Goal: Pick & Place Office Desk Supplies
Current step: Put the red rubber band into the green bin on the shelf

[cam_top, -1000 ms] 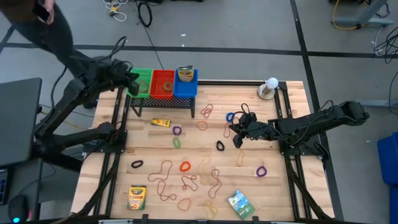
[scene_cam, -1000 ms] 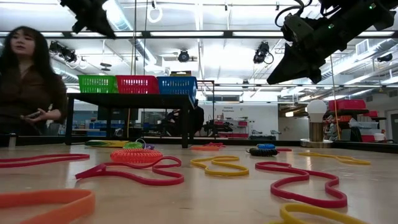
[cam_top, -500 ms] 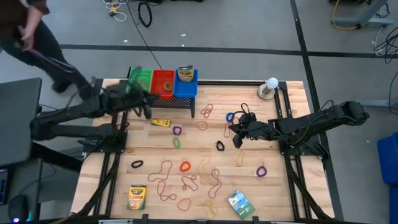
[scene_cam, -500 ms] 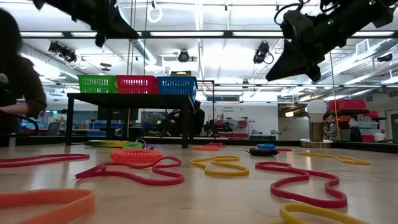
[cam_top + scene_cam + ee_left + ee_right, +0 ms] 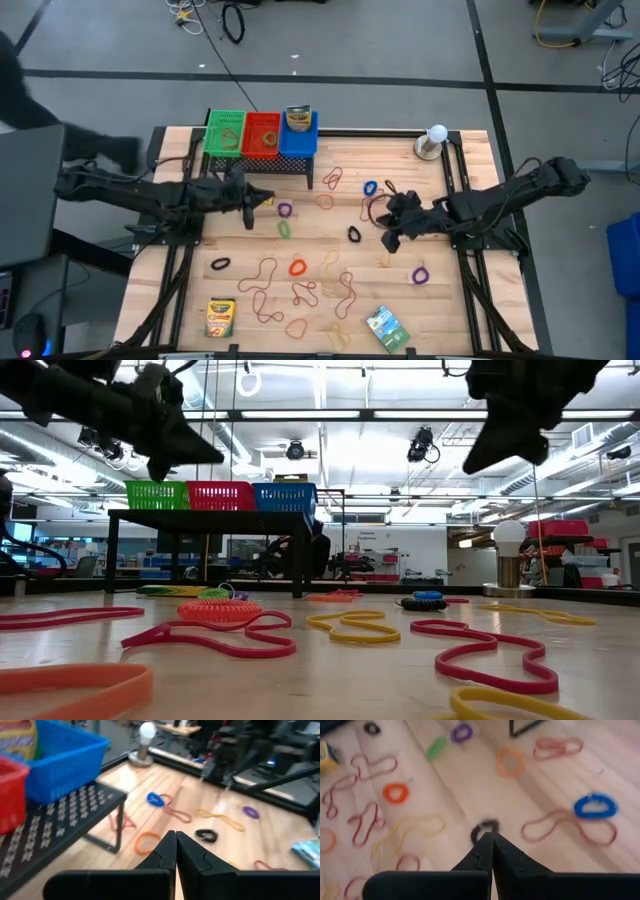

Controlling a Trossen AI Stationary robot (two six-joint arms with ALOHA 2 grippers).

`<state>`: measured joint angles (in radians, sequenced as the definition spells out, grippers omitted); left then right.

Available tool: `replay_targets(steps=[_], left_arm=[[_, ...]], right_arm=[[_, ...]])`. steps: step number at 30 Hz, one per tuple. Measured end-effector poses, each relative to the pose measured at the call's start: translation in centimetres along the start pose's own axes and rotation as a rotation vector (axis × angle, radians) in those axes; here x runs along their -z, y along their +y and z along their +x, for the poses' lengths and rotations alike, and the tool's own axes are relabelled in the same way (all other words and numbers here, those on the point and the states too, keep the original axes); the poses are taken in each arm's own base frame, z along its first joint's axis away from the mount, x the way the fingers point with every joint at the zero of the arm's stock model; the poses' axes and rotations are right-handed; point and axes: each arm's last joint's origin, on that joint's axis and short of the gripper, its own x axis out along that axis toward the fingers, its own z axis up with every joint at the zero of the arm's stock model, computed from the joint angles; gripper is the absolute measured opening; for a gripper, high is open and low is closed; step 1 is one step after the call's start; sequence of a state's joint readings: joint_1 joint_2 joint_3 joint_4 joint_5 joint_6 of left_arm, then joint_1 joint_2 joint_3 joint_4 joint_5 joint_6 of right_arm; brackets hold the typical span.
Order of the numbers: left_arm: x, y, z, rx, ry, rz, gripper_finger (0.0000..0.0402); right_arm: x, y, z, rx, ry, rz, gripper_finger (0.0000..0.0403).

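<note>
Both end effectors, left [image 5: 246, 199] & right [image 5: 392, 236], were closed, empty; black rubber band [image 5: 354, 234] looked light, floppy—pinch one strand.

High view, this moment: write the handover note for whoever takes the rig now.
Left gripper: shut, empty, above the table in front of the rack.
Right gripper: shut, empty, above the black band.
Done: the blue bin holds one crayon box; something small lies in the green bin and the red bin.
Left: rubber bands all over the table, two crayon boxes, the green packet.
</note>
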<state>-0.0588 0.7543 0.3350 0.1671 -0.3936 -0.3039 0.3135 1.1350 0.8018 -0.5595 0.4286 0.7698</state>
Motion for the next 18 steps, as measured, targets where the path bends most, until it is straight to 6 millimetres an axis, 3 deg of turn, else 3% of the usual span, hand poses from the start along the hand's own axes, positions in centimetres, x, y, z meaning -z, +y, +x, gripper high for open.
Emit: replay_targets(steps=[4, 11, 18], left_arm=[[0.4, 0.0, 0.1, -0.033, -0.001, 0.000, 0.0007], [0.4, -0.2, 0.3, -0.019, -0.008, 0.040, 0.0007], [0.5, -0.2, 0.4, -0.019, -0.001, 0.047, 0.0007]], right_arm=[[0.8, 1.8, 0.2, 0.044, 0.132, -0.049, 0.0007], [2.2, 6.3, 2.3, 0.060, 0.323, -0.060, 0.0018], [3.3, 11.3, 4.0, 0.036, 0.429, -0.019, 0.0056]])
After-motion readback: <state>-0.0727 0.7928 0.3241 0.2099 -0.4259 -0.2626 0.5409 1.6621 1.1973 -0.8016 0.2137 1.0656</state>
